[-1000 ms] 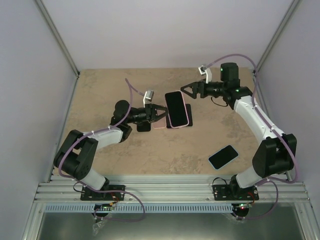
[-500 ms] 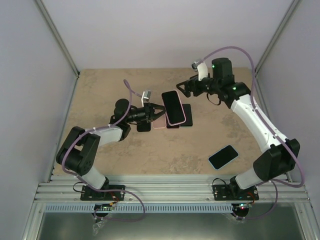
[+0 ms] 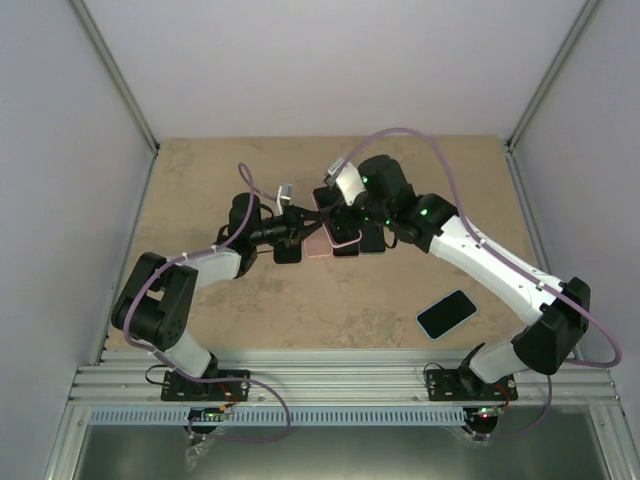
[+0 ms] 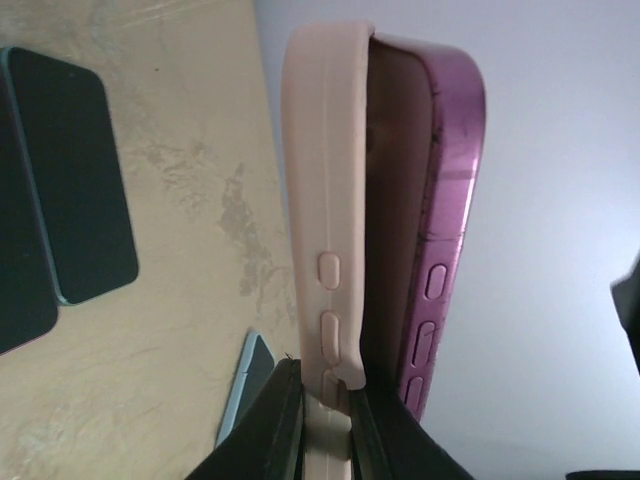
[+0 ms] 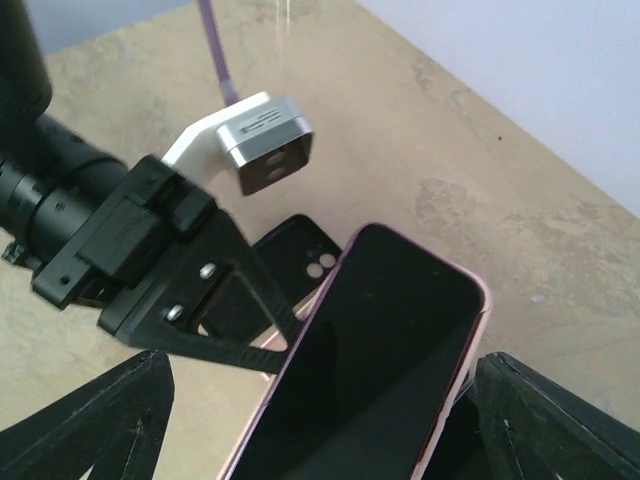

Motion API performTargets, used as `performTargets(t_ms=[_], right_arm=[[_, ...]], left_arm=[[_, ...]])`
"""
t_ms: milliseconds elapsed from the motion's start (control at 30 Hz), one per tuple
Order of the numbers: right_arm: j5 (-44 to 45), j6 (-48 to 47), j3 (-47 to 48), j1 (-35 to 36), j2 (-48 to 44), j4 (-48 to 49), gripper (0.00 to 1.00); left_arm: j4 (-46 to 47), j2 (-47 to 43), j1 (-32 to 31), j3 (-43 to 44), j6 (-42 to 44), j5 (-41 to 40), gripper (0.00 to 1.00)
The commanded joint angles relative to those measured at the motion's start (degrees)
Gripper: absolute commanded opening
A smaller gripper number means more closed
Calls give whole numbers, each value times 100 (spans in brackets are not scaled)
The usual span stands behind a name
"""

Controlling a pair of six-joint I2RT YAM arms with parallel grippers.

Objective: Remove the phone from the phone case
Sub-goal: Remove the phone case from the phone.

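1. The left claw (image 4: 325, 405) is pinched narrow on the rim of the pink case (image 4: 322, 180), holding it on edge above the table (image 3: 190, 190).
2. The phone (image 4: 447, 190) (purple-sided, dark screen) sits in that case, and a dark gap shows between the case wall and the phone's side.
3. The right claw (image 5: 320, 430) gapes wide, with a finger on either side of the phone, not closed on it.
4. Another phone (image 3: 446, 313) lies flat on the table, well apart.
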Motion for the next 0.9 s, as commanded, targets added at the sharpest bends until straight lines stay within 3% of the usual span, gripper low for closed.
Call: performTargets(t_ms=[0, 533, 867], right_arm=[[934, -385, -216, 449, 37, 96, 83], [2205, -119, -416, 889, 726, 252, 75], [2351, 576, -45, 885, 1199, 100, 72]], left_arm=[[-498, -306, 60, 255, 430, -188, 0], [-1646, -447, 95, 532, 944, -596, 0], [-2786, -475, 100, 905, 1304, -1112, 0]])
